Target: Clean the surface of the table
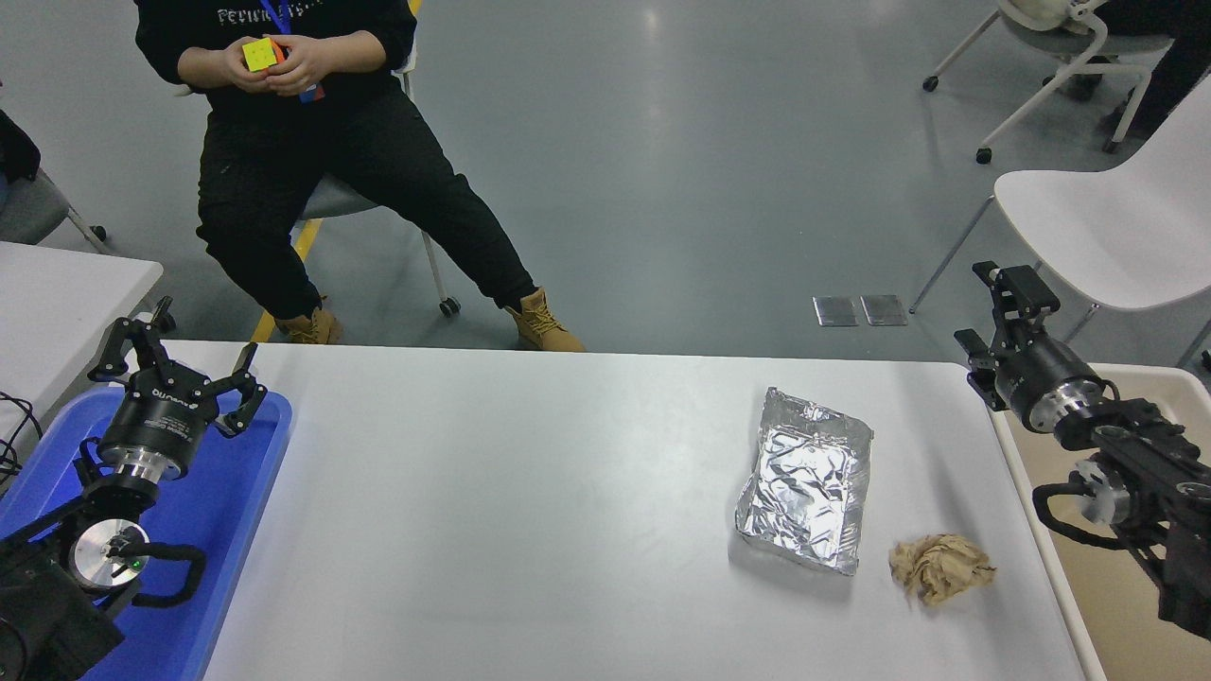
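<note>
The table surface [530,511] is a wide white top filling the lower middle of the head view. On its right part lies a flat, crinkled silver foil packet [807,480]. A crumpled brown paper ball [938,566] sits just right of the packet's near corner. My right gripper [993,310] hangs open and empty past the table's right edge, well behind the paper ball. My left gripper [180,352] is parked open over the blue tray [227,501] at the lower left.
A beige bin [1164,397] stands right of the table, under my right arm. A person seated beyond the far edge turns a puzzle cube [260,53]. A smaller white table [57,293] shows at left. White chairs [1107,227] stand at the back right.
</note>
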